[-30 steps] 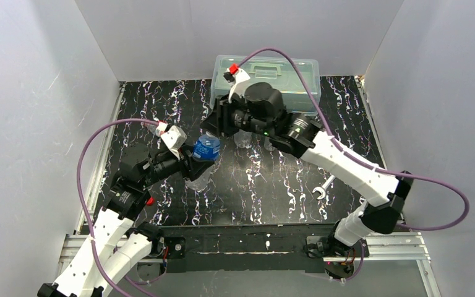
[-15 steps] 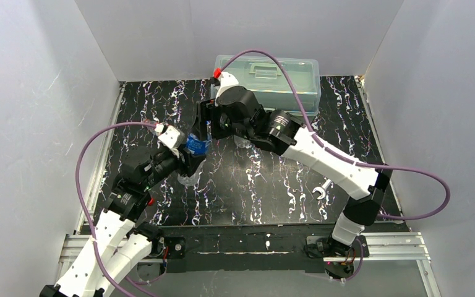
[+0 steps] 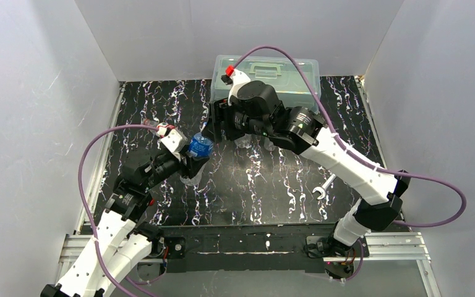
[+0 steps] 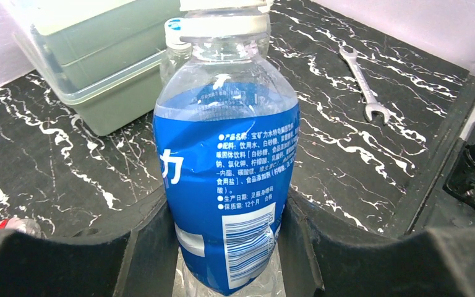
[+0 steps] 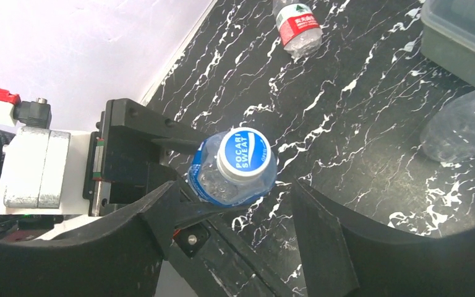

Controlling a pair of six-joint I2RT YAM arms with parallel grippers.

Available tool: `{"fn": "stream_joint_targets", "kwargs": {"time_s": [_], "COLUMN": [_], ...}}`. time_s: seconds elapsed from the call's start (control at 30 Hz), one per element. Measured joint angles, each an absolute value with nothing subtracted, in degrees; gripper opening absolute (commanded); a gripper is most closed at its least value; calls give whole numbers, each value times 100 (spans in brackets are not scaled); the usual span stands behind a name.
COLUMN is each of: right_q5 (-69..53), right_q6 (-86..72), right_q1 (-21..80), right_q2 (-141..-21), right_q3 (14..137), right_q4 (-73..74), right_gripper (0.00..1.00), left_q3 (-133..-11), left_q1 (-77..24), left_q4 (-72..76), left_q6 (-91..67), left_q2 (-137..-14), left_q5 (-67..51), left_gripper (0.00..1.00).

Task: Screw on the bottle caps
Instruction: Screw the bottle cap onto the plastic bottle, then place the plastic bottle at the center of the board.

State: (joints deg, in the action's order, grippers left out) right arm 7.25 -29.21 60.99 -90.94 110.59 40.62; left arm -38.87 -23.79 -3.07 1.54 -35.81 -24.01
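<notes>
Blue-label bottle [image 4: 229, 185] held in left tool [image 4: 226, 250], cap [image 5: 242, 153] seated on neck; right tool [image 5: 235, 193] wide above cap, not touching; red-label bottle [image 5: 298, 26] likely pending.

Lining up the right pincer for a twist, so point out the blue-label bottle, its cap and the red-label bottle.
blue-label bottle [image 4: 229, 185], left wrist view, on the blue label.
cap [image 5: 243, 153], right wrist view, on its printed top.
red-label bottle [image 5: 298, 28], right wrist view, on the red label.
</notes>
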Motion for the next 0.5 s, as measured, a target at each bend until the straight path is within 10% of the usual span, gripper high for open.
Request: {"fn": "stream_joint_targets", "kwargs": {"time_s": [0.5], "right_q5": [515], "right_q6": [-2965], "right_q1": [6104], "right_q2": [-9321], "right_q3": [11002], "right_q4": [4058], "right_gripper": [55], "left_q3": [-3817], "left_q1": [-2379], "left_q4": [16], "left_q6": [154], "left_q2": [-3599], "left_q5": [-2939], "left_gripper": [0]}}
